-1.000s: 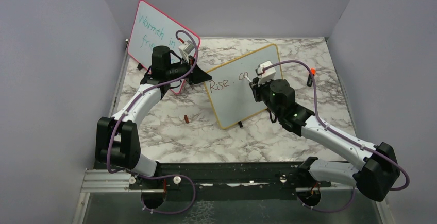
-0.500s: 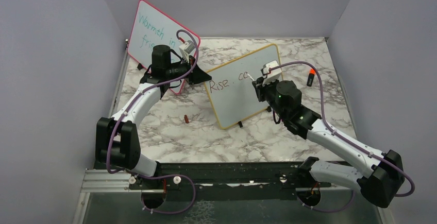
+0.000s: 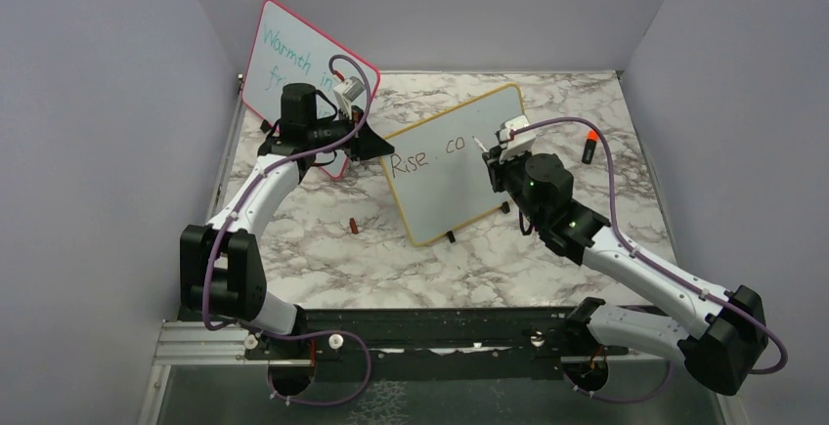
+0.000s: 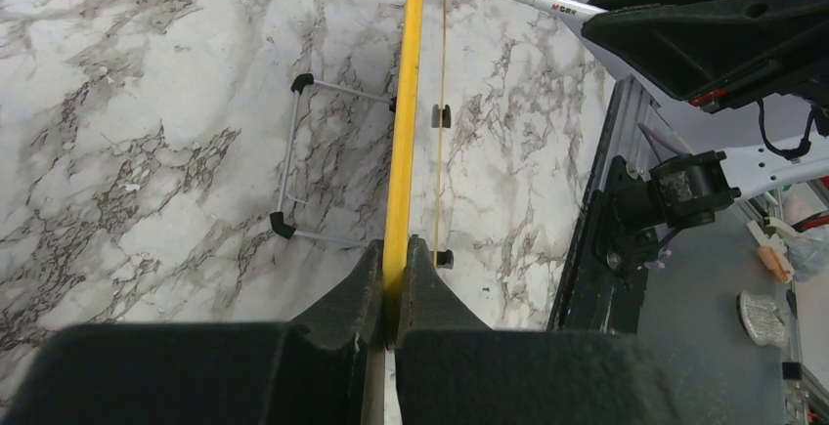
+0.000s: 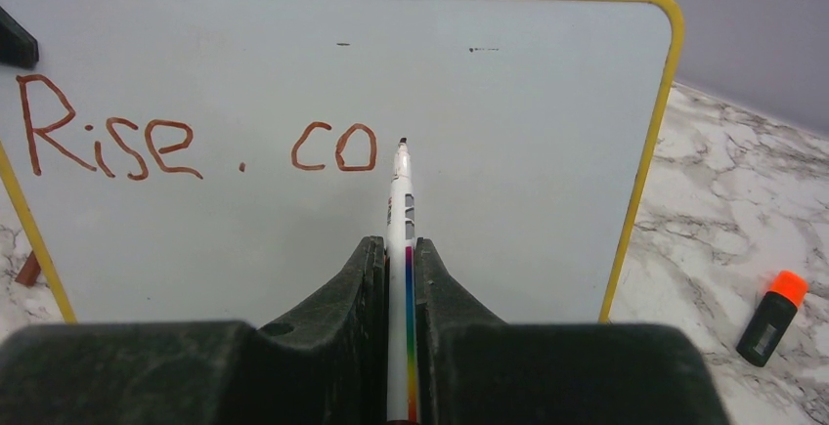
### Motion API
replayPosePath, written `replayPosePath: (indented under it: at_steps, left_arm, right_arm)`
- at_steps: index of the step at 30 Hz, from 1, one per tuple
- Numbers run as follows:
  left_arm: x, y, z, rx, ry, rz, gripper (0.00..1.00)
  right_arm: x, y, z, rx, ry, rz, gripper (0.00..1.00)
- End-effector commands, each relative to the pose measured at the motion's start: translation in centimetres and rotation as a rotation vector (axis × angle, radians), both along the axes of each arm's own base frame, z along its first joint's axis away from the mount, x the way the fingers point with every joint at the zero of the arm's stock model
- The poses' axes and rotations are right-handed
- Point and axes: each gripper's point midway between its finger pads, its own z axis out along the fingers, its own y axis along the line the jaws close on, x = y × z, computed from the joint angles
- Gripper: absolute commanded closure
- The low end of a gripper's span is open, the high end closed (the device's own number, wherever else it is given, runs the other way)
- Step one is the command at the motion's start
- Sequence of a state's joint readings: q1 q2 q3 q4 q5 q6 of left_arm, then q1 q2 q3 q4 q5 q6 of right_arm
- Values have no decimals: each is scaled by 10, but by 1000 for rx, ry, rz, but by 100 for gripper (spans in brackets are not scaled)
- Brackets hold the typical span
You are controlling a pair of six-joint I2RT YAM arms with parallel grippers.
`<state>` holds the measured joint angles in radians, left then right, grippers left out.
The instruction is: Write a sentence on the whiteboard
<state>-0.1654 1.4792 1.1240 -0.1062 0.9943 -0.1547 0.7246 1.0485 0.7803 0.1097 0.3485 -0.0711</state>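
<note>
Two: whiteboard [image 3: 450,186], pink board [image 3: 279,49]. Two: pen [image 5: 399,210], orange marker [image 5: 772,316]. One: cap [image 3: 352,225].

1. "Rise . co", brownish-red handwriting in one line: the sentence [image 5: 168,147] as entered on the whiteboard [image 5: 508,151]. It is set toward 9 o'clock of the face, and "co" ends just at 9 o'clock of the marker [image 5: 399,210] tip.
2. "Warmth in", teal handwriting, with "fr" legible beneath: recorded on the pink-framed board [image 3: 257,83], at 10 o'clock of the whiteboard in the top view.
3. Small print on the marker barrel: not legible.
</note>
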Motion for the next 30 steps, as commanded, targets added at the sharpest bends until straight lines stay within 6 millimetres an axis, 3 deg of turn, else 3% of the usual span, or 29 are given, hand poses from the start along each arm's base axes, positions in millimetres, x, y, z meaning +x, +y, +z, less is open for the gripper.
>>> replayPosePath:
  at_steps: [1,19,30]
  left_arm:
    - [-1,11,-12,39,28,3,100]
    - [-3,9,-16,30,45,-17,100]
    - [-3,9,-15,29,41,-18,100]
  right_arm:
    - [1,-3,3,-11,-31,0,99]
    - [9,15,-4,-38,-35,61,99]
    - [17,18,1,-31,-50,40,99]
